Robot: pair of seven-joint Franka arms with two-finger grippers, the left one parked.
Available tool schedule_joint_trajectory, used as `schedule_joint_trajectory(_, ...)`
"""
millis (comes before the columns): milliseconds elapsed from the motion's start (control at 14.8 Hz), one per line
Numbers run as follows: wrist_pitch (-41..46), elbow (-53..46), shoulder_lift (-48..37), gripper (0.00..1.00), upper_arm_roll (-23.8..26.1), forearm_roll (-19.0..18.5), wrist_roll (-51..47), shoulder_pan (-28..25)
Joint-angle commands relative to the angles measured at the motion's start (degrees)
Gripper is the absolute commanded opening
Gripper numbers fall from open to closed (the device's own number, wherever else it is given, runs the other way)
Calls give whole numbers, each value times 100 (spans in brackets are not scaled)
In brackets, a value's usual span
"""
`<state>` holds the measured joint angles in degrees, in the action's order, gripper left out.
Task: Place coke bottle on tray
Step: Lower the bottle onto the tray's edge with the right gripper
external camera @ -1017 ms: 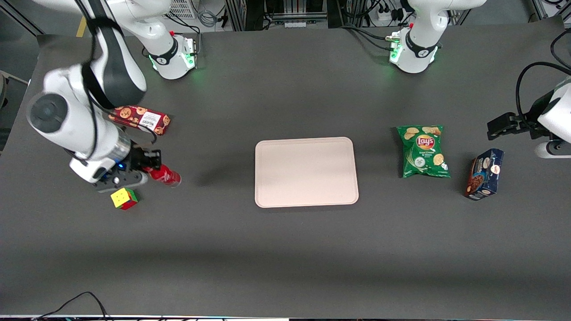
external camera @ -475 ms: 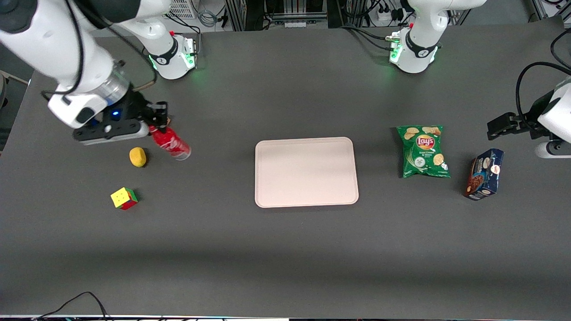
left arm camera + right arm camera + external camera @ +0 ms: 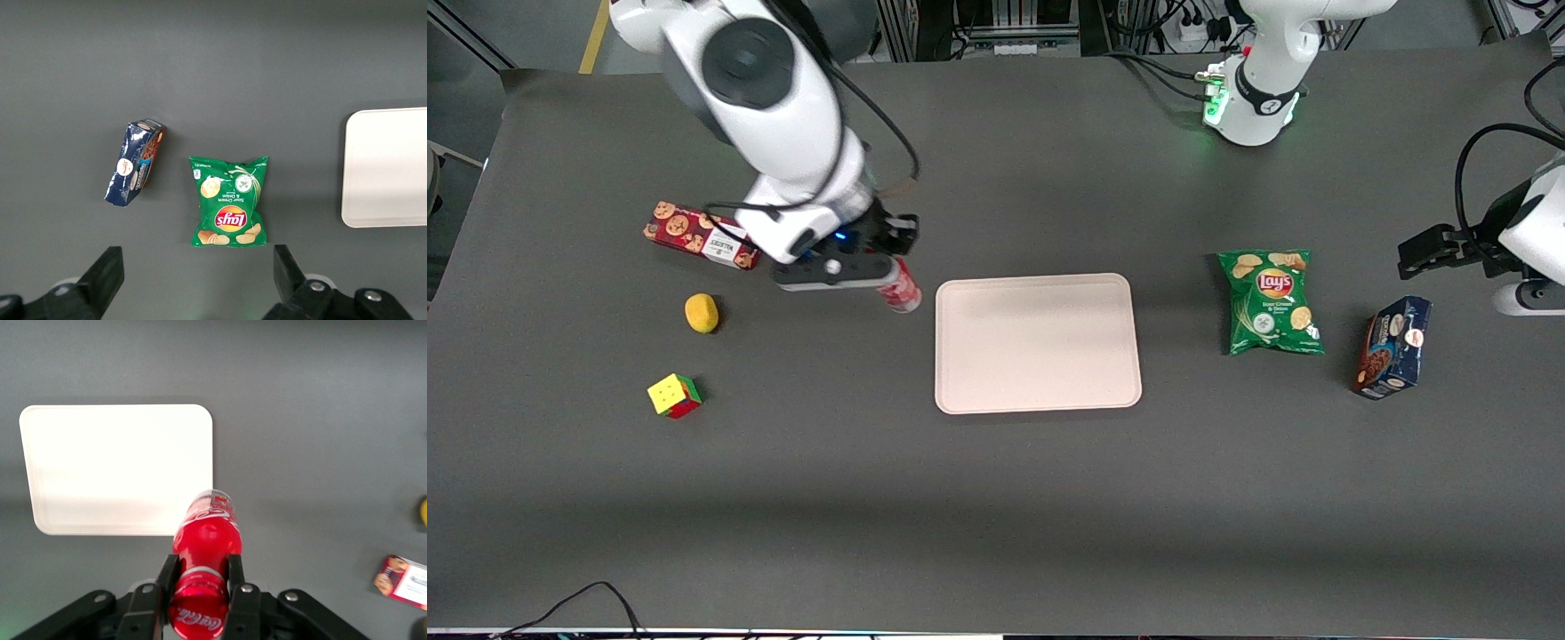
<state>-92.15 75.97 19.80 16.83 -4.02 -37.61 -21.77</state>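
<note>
My right gripper is shut on the coke bottle, a small red bottle, and holds it in the air just beside the tray's edge nearest the working arm. In the right wrist view the fingers clamp the bottle near its cap end, its base pointing down over the table next to a tray corner. The tray is a large flat pinkish-beige rectangle with nothing on it; it also shows in the right wrist view.
A red cookie box, a yellow lemon and a colour cube lie toward the working arm's end. A green chips bag and a dark blue box lie toward the parked arm's end.
The gripper lifted the coke bottle from beside the cube and carried it sideways toward the tray, now hovering at its edge. The cookie box has come back into view.
</note>
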Motion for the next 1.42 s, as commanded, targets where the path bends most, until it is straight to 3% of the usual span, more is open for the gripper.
schedule_joint_trajectory(0,-372,-496,804,0,5,-336,-492,-275)
schedule_joint_trajectory(542,-2481,883,1201,0,14,-477,-853,-390)
schedule_joint_trajectory(1288,-2711,1385,1245,0,5,-670,-1082,-346)
schedule_joint_trajectory(1356,-2720,1411,1245,13,5,-670,-1082,-346)
